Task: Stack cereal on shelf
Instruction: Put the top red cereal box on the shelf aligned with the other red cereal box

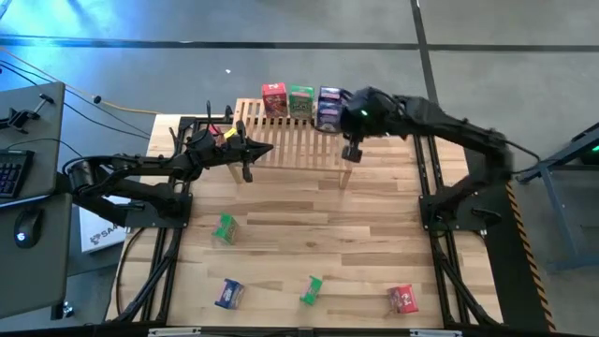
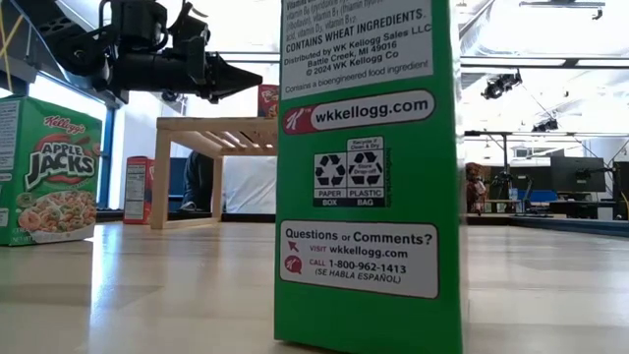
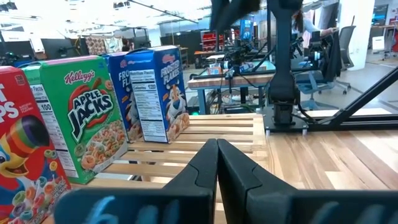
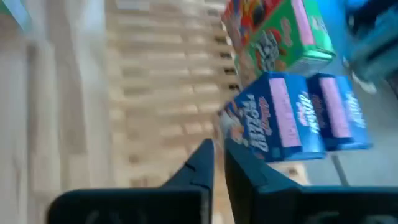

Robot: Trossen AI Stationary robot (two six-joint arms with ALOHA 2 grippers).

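A wooden plank counter (image 1: 299,220) stands on a grey floor (image 1: 140,56). Left of it, a side desk (image 1: 33,187) carries a keyboard (image 1: 11,173) and a mouse (image 1: 28,225).

The counter (image 1: 309,211) is pale wood planking with visible grain and a light sheen in the low view. On it, the shelf (image 1: 290,140) is unpainted light wood, its slats smooth and matt. The cereal boxes on the shelf, red (image 1: 274,98), green (image 1: 301,101) and blue (image 1: 329,108), are printed card with a slight gloss. Beside the shelf, the left end effector (image 3: 217,163) looks like matt black plastic, as does the right end effector (image 4: 217,163).
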